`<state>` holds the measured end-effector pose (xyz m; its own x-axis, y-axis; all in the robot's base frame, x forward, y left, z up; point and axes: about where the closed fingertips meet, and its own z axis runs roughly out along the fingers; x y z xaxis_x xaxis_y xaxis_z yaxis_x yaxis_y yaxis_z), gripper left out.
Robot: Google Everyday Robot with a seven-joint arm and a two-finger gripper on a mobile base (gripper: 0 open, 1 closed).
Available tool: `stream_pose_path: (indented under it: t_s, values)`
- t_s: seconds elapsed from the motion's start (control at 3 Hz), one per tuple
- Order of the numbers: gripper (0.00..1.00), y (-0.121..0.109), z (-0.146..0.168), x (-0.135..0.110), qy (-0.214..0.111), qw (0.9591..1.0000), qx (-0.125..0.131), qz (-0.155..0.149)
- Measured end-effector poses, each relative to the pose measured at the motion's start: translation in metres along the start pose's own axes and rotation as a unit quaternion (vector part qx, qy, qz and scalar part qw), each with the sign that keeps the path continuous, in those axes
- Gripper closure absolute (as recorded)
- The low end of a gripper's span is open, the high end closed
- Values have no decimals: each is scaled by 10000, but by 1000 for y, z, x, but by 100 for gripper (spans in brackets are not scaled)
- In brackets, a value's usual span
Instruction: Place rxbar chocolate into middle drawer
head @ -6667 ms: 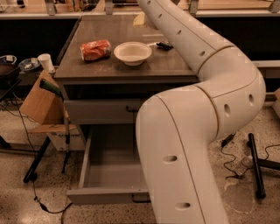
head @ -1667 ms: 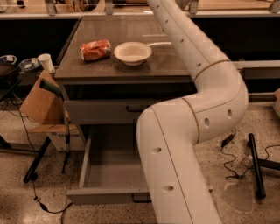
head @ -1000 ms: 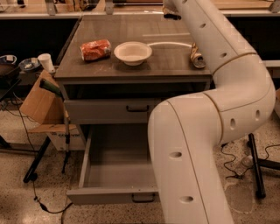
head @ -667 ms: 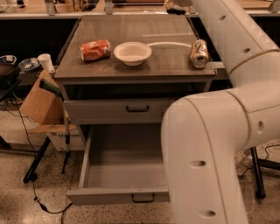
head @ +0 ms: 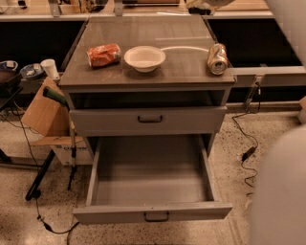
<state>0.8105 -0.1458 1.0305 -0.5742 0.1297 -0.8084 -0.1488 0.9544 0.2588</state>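
claw (head: pixel 204 5) at top edge, above counter (head: pixel 138 33) rear; grip state: cannot tell | rxbar chocolate: not seen on counter or in any drawer, probably up in claw | middle drawer (head: pixel 150 179) stands open below, ready to receive bar | white bowl (head: pixel 145 58), snack bag (head: pixel 104 54), drink can (head: pixel 217 58) rest on counter, out of the drop path

The brown flat cabinet top (head: pixel 158 33) holds an orange-red snack bag (head: pixel 104 54), a round white bowl (head: pixel 144 58) and a tan drink can (head: pixel 217 59). The gripper (head: pixel 203 5) is above its far edge.

No text was legible; print on the box (head: pixel 71 152), bag (head: pixel 103 54) and can (head: pixel 217 58) was blurred. The gripper (head: pixel 204 5) sat at the top edge.
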Motion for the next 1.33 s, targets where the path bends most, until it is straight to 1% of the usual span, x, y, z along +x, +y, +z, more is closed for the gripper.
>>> stream_pose_path:
  t_s: [0.33, 0.67, 1.0, 1.33]
  values:
    - [100, 17, -33, 37, 128, 9968, -704, -355]
    - [100, 36, -58, 67, 203, 9887, -1299, -727]
    - [100, 60, -71, 95, 319, 9740, -1858, -1260]
    - [100, 86, -59, 133, 476, 9533, -2236, -1976]
